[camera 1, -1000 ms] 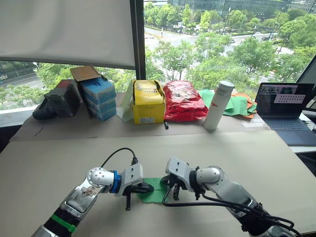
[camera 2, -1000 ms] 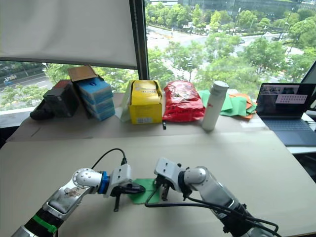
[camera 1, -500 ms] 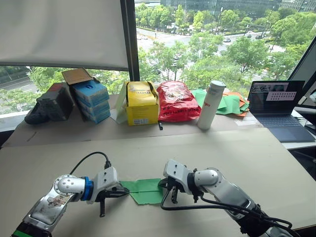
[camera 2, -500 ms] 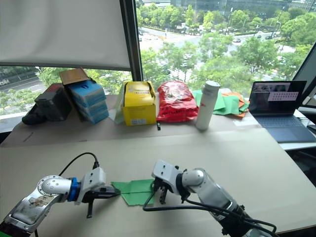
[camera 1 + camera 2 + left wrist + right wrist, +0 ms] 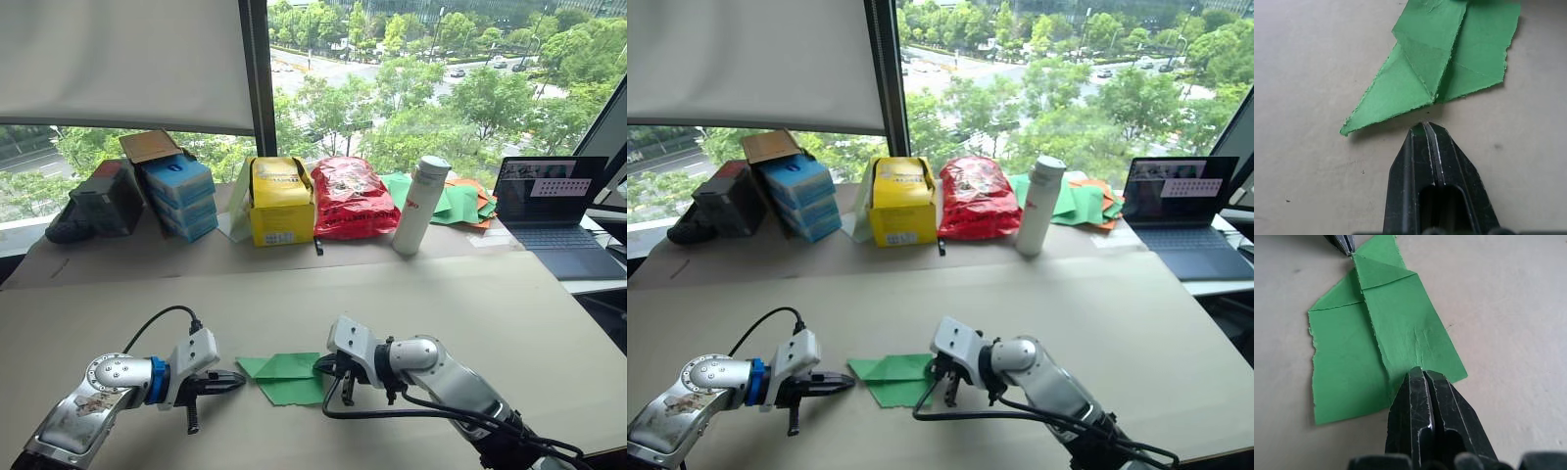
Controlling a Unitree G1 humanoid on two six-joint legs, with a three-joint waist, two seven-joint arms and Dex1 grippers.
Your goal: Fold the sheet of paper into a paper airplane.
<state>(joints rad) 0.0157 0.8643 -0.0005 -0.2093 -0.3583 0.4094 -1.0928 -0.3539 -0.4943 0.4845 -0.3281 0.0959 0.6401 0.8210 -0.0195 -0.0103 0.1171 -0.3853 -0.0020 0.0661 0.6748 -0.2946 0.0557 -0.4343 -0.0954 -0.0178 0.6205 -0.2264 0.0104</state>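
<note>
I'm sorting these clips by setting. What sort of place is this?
Probably an upper-floor office or lab workspace: a large window looks down on trees and a street, an open laptop sits on the table, and boxes line the sill.

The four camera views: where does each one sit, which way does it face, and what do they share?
Left eye, right eye: on the head, facing forward and down at the table; both arms show.
Left wrist: looks along the shut left gripper at the pointed end of the green paper.
Right wrist: looks along the shut right gripper, resting on the paper's wide end.
Shared: the paper in all; the right wrist view also catches the left gripper's tip.
</note>
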